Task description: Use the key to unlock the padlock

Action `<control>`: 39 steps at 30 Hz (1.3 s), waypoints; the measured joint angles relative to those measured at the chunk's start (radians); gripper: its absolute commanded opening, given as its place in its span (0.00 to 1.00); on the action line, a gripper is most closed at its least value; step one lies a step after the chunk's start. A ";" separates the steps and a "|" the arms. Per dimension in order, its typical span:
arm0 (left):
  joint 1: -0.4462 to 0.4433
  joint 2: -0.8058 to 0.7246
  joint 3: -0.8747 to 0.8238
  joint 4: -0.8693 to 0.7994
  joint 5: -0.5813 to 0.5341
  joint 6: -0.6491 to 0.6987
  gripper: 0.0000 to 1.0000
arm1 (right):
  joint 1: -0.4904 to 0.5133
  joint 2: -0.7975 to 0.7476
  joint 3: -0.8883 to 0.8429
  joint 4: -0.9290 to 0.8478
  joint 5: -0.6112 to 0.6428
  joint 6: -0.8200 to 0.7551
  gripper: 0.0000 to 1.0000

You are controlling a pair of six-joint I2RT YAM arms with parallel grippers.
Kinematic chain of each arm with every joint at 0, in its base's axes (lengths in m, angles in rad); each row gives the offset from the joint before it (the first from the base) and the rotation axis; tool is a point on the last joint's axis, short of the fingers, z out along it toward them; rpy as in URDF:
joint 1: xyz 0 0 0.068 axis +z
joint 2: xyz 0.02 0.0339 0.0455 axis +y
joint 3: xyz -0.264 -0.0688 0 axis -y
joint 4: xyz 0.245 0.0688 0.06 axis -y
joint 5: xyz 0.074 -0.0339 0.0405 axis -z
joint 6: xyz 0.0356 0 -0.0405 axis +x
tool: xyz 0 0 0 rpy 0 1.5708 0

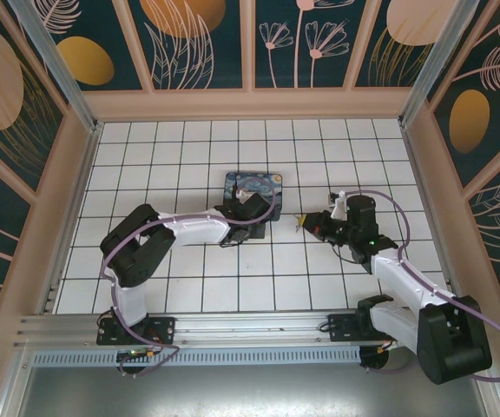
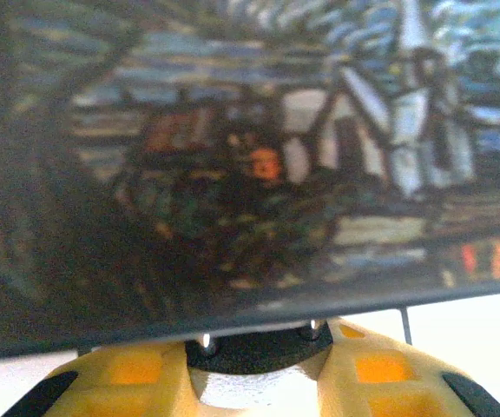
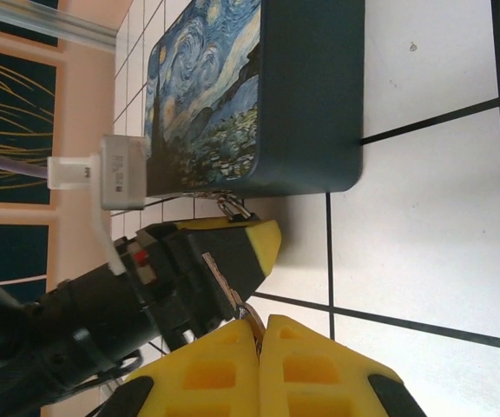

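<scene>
- The left claw [image 2: 259, 369] pinched the padlock [image 2: 259, 349] at the painted box [image 1: 254, 185], on its side facing the worktop's near edge.
- The right claw [image 3: 259, 334], pressed together, pinched the key [image 3: 233, 291] just beside the padlock.

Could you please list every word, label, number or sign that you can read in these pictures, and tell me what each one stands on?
No text can be read with confidence.
On the white module in the right wrist view: a few small dark marks, too small and blurred to read.
On the painted box: a night-sky picture, no words to be seen.
On the padlock: blurred, no marking legible.
</scene>
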State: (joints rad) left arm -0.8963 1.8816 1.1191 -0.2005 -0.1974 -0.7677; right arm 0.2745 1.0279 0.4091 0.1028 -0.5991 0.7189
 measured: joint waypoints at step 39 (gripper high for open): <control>0.151 -0.275 -0.169 0.249 0.579 -0.340 0.19 | 0.253 -0.152 -0.011 -0.087 0.180 0.046 0.00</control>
State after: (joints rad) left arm -0.7456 1.6070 0.9497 0.0483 0.3820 -1.1072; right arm 0.5274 0.8757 0.3981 0.0162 -0.4191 0.7647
